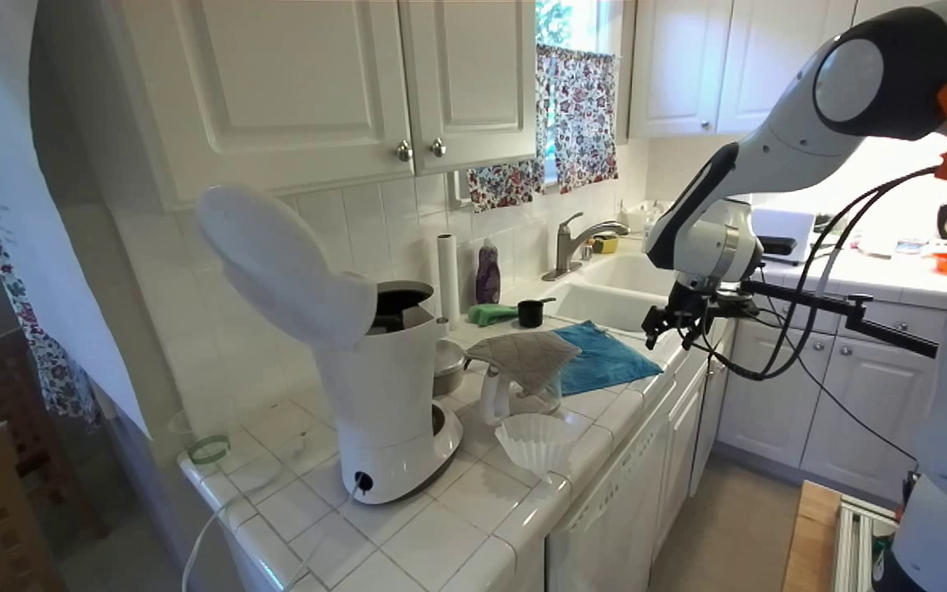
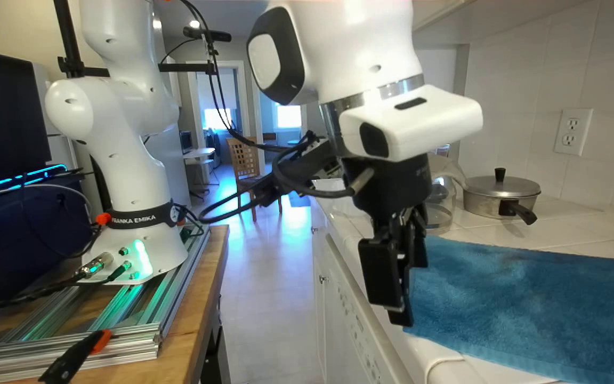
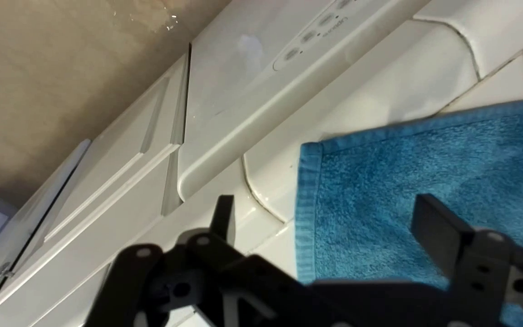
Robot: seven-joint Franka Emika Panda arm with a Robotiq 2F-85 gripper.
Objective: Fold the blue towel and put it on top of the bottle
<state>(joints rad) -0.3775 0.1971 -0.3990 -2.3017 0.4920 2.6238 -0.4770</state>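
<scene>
Black, two-fingered mechanical gripper (image 3: 327,215): fingers (image 3: 439,232) spread apart, above the rounded front edge of the white tiled counter (image 1: 473,493). Plain teal-blue, rectangular terry towel (image 2: 520,309) lies flat on the counter; one hemmed corner shows between the fingers in wrist view.

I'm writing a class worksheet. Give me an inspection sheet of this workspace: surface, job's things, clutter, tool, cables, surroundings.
Surface: white tiled counter, several items on it.
Job's things: blue towel spread out, not folded; purple bottle upright near the sink.
Clutter: white coffee maker, top flipped open; grey pot holder over a glass carafe; fluted paper filter; lidded saucepan.
Tool: open, nothing held, near one towel corner.
Cables: black cables looping beside the arm; pale cord over the counter's edge.
Surroundings: upper cabinets, floral curtains.
</scene>
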